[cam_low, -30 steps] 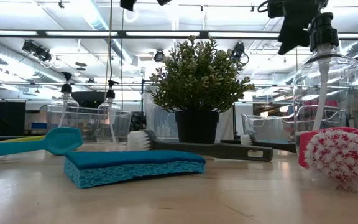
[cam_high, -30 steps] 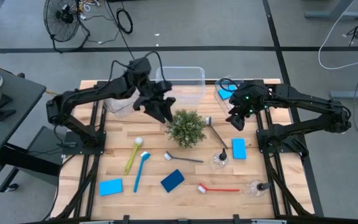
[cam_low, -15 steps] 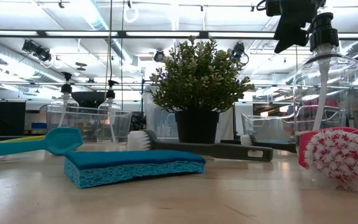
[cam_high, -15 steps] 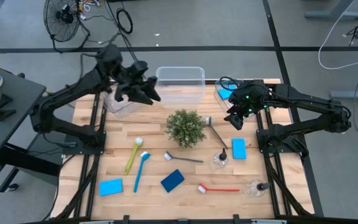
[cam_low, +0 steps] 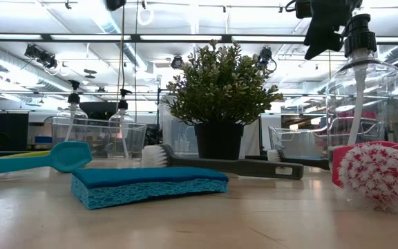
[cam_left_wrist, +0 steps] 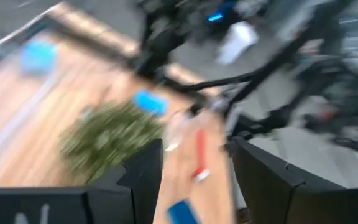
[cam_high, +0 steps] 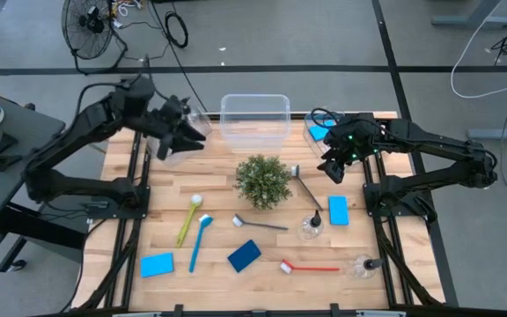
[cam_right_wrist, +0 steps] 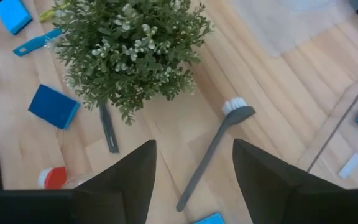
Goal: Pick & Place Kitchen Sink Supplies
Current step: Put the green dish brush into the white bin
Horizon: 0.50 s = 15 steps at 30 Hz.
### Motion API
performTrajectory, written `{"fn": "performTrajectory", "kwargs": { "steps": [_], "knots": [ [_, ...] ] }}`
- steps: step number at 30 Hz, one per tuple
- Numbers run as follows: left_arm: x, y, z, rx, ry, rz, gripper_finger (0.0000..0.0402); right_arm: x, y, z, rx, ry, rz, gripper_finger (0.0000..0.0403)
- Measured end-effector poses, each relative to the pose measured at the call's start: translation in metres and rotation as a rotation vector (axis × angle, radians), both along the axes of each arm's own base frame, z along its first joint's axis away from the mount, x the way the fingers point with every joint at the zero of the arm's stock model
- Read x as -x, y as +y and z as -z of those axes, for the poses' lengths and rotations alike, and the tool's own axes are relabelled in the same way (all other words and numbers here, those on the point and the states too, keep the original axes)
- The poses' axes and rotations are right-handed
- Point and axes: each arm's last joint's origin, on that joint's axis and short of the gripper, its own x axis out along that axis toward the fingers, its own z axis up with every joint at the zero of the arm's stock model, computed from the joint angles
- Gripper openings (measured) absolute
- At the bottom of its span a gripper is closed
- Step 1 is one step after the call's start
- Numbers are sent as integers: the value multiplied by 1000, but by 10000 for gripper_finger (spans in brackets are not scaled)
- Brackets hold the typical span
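Both claws are seen open and empty; the right gripper, hovering at the plant's three o'clock, is best lowered squarely over the grey brush handle lying beneath it.

The left arm has swung back from the middle of the surface toward the far left corner. Its end effector, which a second ago hung just beside the green plant, on the side toward the large clear bin, now sits over the small clear bin at the left rear edge, well apart from the plant. In the low view a dark bit of the arm has moved left along the upper edge.
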Motion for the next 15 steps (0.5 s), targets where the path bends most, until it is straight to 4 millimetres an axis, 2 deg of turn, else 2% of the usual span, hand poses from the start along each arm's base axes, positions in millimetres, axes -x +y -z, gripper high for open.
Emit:
{"fn": "performTrajectory", "kwargs": {
  "steps": [7, 15],
  "knots": [
    [8, -15, 22, 20, 305, -219, 197, 0, -1, 0, 31, 8, 24, 213],
    [12, -37, 33, 72, 485, -380, 197, 0, -2, 0, 45, 11, 34, 213]
  ]
}}
